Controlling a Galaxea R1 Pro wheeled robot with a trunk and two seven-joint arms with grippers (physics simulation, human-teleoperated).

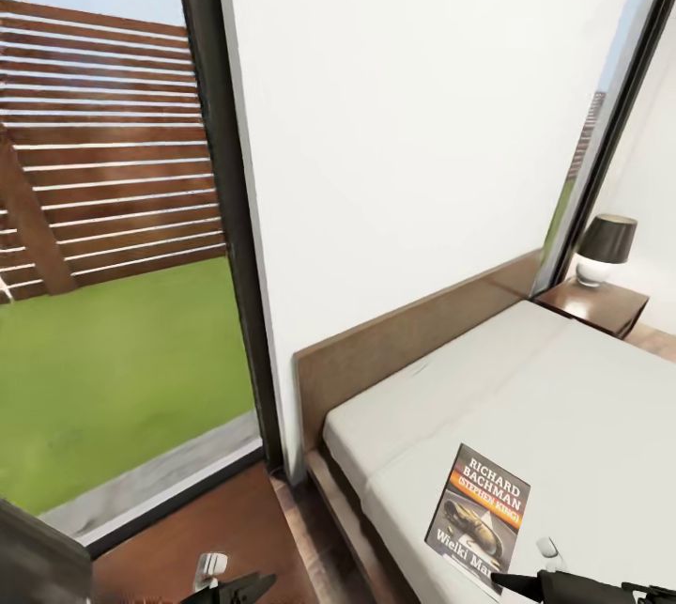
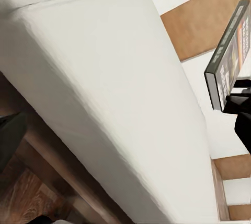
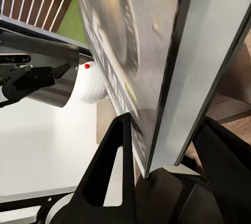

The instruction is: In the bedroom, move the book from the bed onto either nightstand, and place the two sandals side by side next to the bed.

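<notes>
The book (image 1: 479,515), dark grey with an orange band reading "(Stephen King)", is tilted up off the pale mattress of the bed (image 1: 563,379) near its near corner. My right gripper (image 1: 512,582) is shut on the book's lower edge. In the right wrist view the book (image 3: 136,41) stands clamped between the two black fingers (image 3: 112,156). From the left wrist, the book (image 2: 227,57) hangs above the mattress (image 2: 104,78) in that gripper (image 2: 238,96). My left gripper (image 1: 239,585) is low beside the bed, open and empty. A nightstand (image 1: 601,303) stands at the bed's far side. The sandals are out of view.
A black-shaded lamp (image 1: 606,247) sits on the nightstand. The brown headboard (image 1: 413,332) runs along the white wall. A tall dark-framed window (image 1: 113,256) shows fence and grass on the left. Wood floor (image 1: 207,519) lies between window and bed frame.
</notes>
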